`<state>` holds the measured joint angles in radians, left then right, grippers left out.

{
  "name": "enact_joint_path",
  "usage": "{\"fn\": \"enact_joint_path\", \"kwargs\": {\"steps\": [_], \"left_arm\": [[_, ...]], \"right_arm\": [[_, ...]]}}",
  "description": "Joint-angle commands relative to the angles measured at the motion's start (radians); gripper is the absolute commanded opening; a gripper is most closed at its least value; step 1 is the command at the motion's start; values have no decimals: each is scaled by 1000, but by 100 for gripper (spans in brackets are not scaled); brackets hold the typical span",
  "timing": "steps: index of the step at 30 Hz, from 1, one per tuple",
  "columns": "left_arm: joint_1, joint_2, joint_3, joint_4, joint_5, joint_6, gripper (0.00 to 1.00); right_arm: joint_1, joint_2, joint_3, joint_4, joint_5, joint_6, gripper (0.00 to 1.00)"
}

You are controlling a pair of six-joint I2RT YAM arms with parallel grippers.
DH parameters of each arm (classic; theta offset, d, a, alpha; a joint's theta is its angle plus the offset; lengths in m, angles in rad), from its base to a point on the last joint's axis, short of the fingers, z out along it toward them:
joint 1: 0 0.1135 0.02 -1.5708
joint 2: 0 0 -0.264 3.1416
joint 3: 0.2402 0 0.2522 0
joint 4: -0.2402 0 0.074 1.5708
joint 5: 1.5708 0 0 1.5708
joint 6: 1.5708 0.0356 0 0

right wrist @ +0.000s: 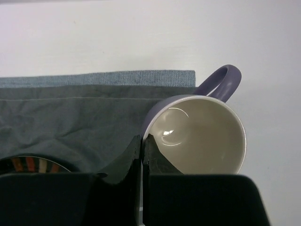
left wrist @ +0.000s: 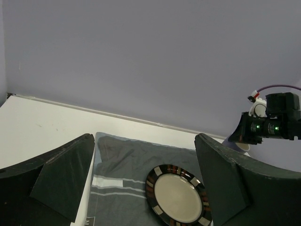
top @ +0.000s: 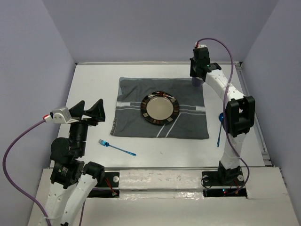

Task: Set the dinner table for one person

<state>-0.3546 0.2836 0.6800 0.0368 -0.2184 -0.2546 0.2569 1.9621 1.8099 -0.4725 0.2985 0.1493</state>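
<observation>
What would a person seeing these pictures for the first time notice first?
The striped-rim plate in the middle of the dark grey cloth draws the eye first. At the cloth's far right corner, the right gripper pinches the rim of a purple mug. A blue fork and blue spoon lie on the white dinner table.

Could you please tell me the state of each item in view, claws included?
Dark grey striped cloth: spread flat.
Round plate with striped rim: upright, empty, on cloth.
Purple ceramic mug: upright, empty.
Blue metal fork: lying on white tabletop.
Blue spoon: lying on tabletop.
Left claw: open, empty.
Right claw: shut on mug rim.
</observation>
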Motion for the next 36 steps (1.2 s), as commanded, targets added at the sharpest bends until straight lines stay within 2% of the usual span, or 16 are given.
{"fn": "enact_joint_path", "kwargs": {"steps": [1,14,24,25,26,28,29,32,34,36], "left_arm": [[-4,2,18,37,-13,17,99],[-6,9,16,35,-12,14,99],[-6,9,15,35,-7,12,99],[-6,8,15,35,-9,12,99],[-6,8,15,35,-9,12,99],[-6,6,15,35,-9,11,99],[-6,8,15,35,-7,11,99],[-6,2,16,35,-9,11,99],[-7,-4,18,35,-10,11,99],[-9,-17,18,35,-15,12,99]], "right_arm": [[4,44,117,-55,-7,-56,0],[4,164,226,-91,17,-111,0],[4,224,250,-84,-2,-68,1],[4,227,250,-84,1,-67,5],[4,225,249,-84,11,-60,17],[4,216,240,-84,17,-53,30],[4,198,238,-84,19,-51,45],[4,132,215,-87,40,-39,67],[4,79,180,-86,68,-27,71],[4,6,76,-87,131,19,72]]}}
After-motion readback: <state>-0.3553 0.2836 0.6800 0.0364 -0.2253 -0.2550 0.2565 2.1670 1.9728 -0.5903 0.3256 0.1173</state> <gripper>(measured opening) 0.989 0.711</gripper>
